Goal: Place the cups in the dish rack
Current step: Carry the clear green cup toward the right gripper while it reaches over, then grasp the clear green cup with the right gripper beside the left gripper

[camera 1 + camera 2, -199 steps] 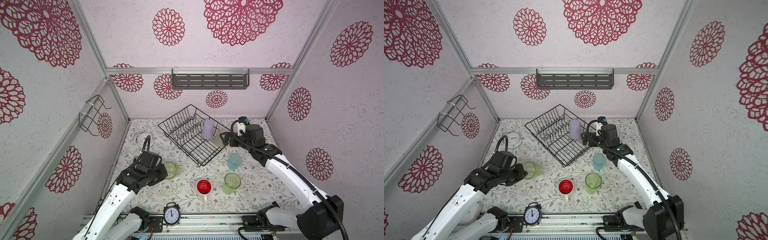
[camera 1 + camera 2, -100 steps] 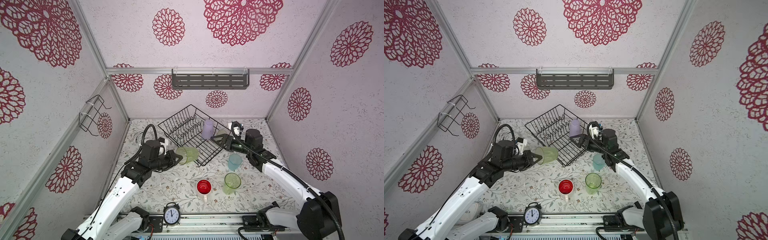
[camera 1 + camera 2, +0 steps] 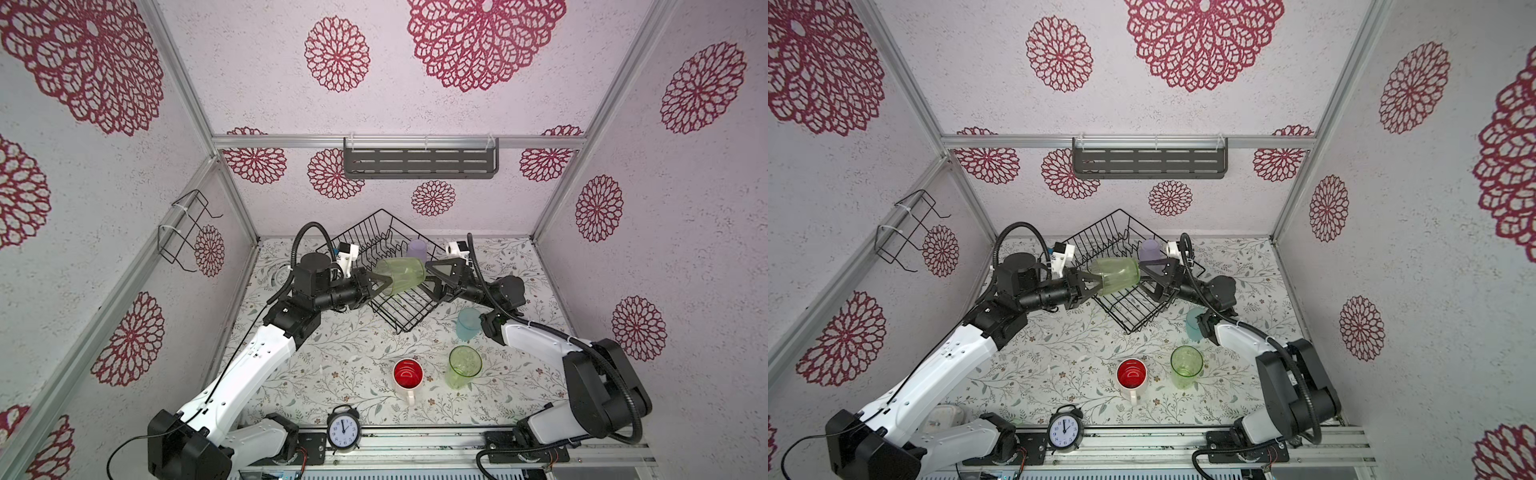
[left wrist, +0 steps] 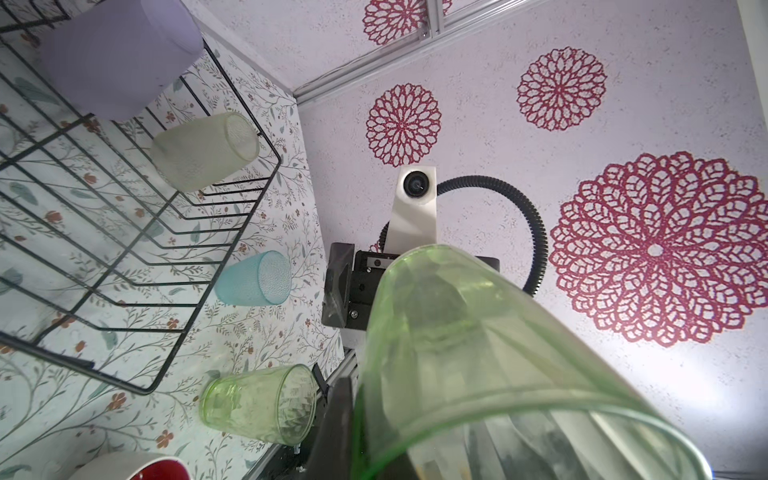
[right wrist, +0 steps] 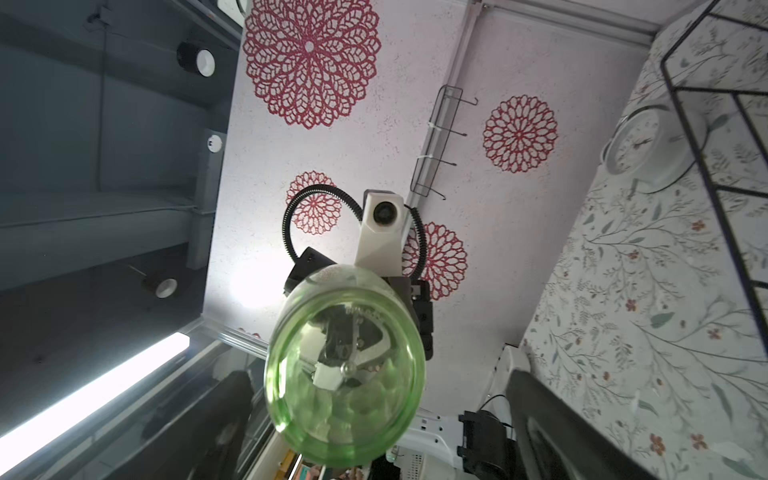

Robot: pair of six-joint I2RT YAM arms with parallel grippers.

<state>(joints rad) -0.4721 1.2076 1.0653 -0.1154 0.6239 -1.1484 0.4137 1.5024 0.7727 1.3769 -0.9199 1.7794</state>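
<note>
Mid-frame, the left gripper [image 3: 377, 282] pinched the seemingly light, slippery green tumbler [image 3: 402, 273] by its rim while the right gripper [image 3: 430, 279] gaped wide at its sturdier-looking base.

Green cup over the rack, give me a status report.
Left gripper shut on the green cup, held sideways above the dish rack. Right gripper open at its base end. Lilac cup and pale cup racked; nothing in the way.

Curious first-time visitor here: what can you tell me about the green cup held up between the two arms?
The green cup is an empty, translucent, faceted, plastic-looking tumbler, lying on its side in the air above the dish rack. The left gripper pinches its rim; its base faces the open right gripper.
</note>
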